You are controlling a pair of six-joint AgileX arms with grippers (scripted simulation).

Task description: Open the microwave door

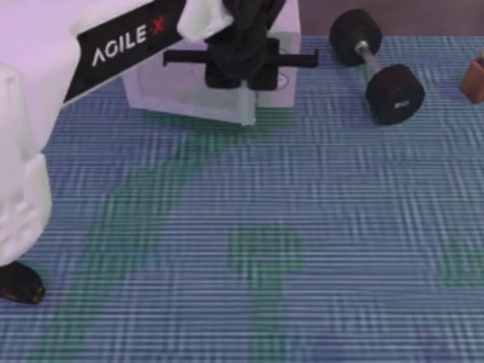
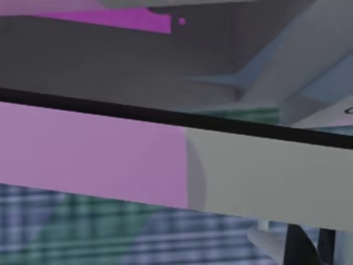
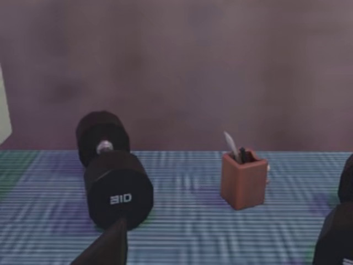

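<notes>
The pale microwave (image 1: 287, 30) stands at the table's far edge, left of centre. Its front with the microwave door (image 1: 189, 98) faces the near side, and the door's right edge (image 1: 249, 113) juts out a little from the body. My left gripper (image 1: 242, 68) hangs over the front right part of the microwave, covering much of its top. In the left wrist view a broad pale and pink panel of the microwave (image 2: 265, 171) fills the picture from very close. My right gripper (image 3: 220, 248) is open with nothing between its dark fingers (image 3: 105, 245); it is outside the top view.
A black dumbbell (image 1: 374, 64) lies to the right of the microwave, also in the right wrist view as the dumbbell (image 3: 116, 176). A small brown holder (image 1: 475, 79) stands at the far right edge. The blue-green patterned cloth (image 1: 302, 227) covers the table.
</notes>
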